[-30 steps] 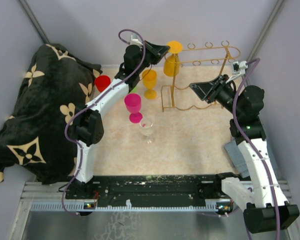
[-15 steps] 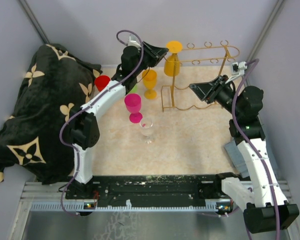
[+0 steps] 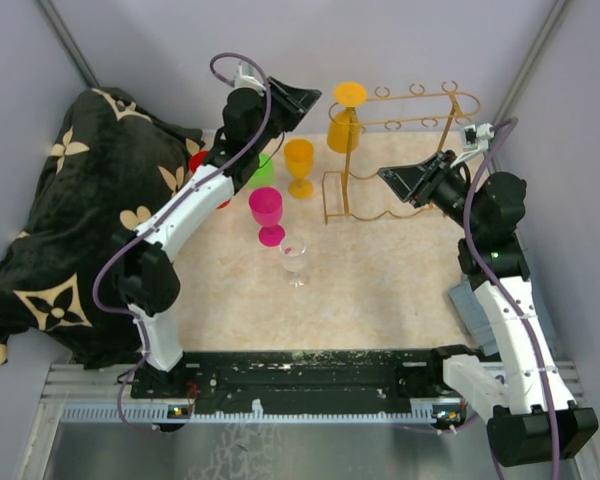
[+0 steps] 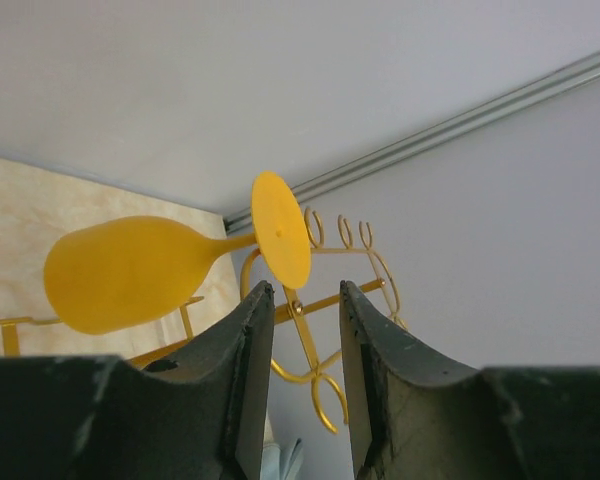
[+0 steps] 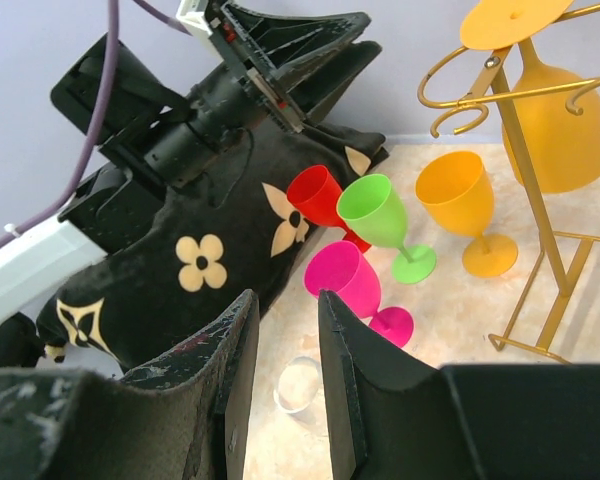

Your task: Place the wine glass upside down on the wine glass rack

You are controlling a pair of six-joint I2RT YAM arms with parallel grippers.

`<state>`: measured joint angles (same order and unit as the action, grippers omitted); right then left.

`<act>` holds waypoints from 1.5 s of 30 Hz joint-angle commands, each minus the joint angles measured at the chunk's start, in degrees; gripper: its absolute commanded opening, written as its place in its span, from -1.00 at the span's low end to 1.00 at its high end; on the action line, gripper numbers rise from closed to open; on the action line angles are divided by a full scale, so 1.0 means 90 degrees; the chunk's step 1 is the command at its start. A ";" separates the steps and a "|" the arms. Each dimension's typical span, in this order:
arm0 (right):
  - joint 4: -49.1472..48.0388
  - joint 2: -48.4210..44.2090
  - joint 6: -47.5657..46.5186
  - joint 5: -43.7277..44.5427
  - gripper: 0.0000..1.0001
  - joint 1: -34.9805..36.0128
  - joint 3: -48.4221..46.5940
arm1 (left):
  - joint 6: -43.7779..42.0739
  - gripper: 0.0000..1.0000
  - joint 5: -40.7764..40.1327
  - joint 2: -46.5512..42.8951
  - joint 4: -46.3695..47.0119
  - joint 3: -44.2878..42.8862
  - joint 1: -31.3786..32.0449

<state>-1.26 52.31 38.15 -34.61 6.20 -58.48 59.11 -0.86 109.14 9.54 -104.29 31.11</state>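
Yellow wine glass (image 3: 342, 128) hangs upside down at the left end of the wine glass rack (image 5: 535, 215). Its foot sits flat on the top rails and the bowl points down beside the upright post, clear of the desk (image 3: 380, 290). The gold wire rack stands at the far side of the desk, right of centre.

Left claw (image 4: 305, 292) is raised at the far edge, just left of the glass foot and level with it. Its jaws are parted to a moderate gap with nothing between them, and rack wire shows through the gap. The foot is right in front of the tips; I can't tell whether they touch.

Right claw (image 5: 286, 300) overlaps the rack's middle in the top view and points left. Its jaws are slightly apart, a narrow gap, empty.

Other glasses stand upright on the desk left of the rack. The orange glass (image 3: 299, 160) is nearest the rack post. The green glass (image 5: 375, 210) is next, with the red glass (image 5: 315, 192) just beside it against the blanket (image 3: 70, 220). The pink glass (image 3: 266, 205) is nearer the arms. The clear glass (image 3: 294, 255) is just beyond the pink one, closest to the bases.

The black blanket with a cream flower print is bunched along the left side of the desk.
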 commanded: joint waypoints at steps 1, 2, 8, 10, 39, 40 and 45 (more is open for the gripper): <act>-0.0358 -0.0117 0.0020 -0.0066 -0.37 -0.0044 0.0017 | -0.0468 -0.23 -0.0350 -0.0655 -0.0384 0.0491 -0.0056; -0.0358 -0.0133 0.0010 -0.0064 -0.38 -0.0044 0.0025 | -0.0615 -0.22 -0.0452 -0.0825 -0.0467 0.0640 -0.0090; -0.0405 -0.0197 0.0062 -0.0121 -0.38 -0.0044 0.0131 | -0.1536 -0.17 -0.1062 -0.1620 -0.1049 0.1275 -0.0563; -0.0419 -0.0207 0.0066 -0.0134 -0.37 -0.0046 0.0148 | -0.1777 -0.17 -0.0997 -0.1715 -0.1375 0.1302 -0.0915; -0.0281 -0.0227 -0.0045 -0.0169 -0.37 -0.0044 0.0236 | -0.4188 -0.15 -0.1502 0.0096 -0.4737 -0.0193 -0.2981; -0.0267 -0.0226 -0.0047 -0.0168 -0.37 -0.0044 0.0238 | -0.4208 -0.15 -0.1553 0.0155 -0.4802 -0.0216 -0.3018; -0.0268 -0.0222 -0.0050 -0.0163 -0.37 -0.0044 0.0241 | -0.4218 -0.17 -0.1401 0.0256 -0.4806 -0.0100 -0.3124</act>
<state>-1.98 51.64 38.57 -36.03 6.20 -55.86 22.41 -14.48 110.48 -33.01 -105.32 3.81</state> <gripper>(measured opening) 0.314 0.419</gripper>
